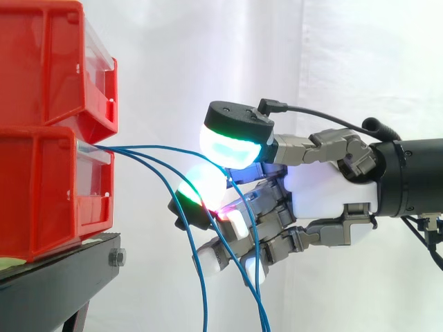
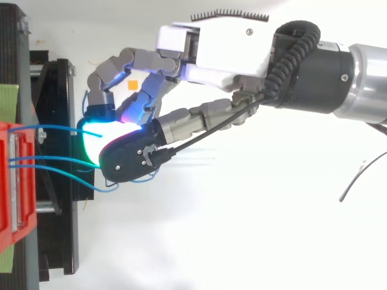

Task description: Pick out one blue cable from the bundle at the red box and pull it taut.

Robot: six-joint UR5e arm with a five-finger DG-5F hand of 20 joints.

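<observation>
Several thin blue cables (image 1: 149,146) leave the front of the lower red bin (image 1: 48,194) and sag down to the right. My hand (image 1: 332,197) reaches in from the right at the bins' height. Its thumb and a finger press their glowing green-white pads (image 1: 232,145) together on one blue cable just off the bin. That cable still curves slackly between the bin and the pads. In the top view the cables (image 2: 54,159) run from the red bin (image 2: 12,181) into the pinch of the hand (image 2: 217,54). A small loop of cable hangs below the pads.
A second red bin (image 1: 48,62) is stacked on the lower one. Both rest on a black stand (image 1: 62,277) at the left. The other blue cables (image 1: 202,290) hang down past the curled lower fingers. A white curtain is behind.
</observation>
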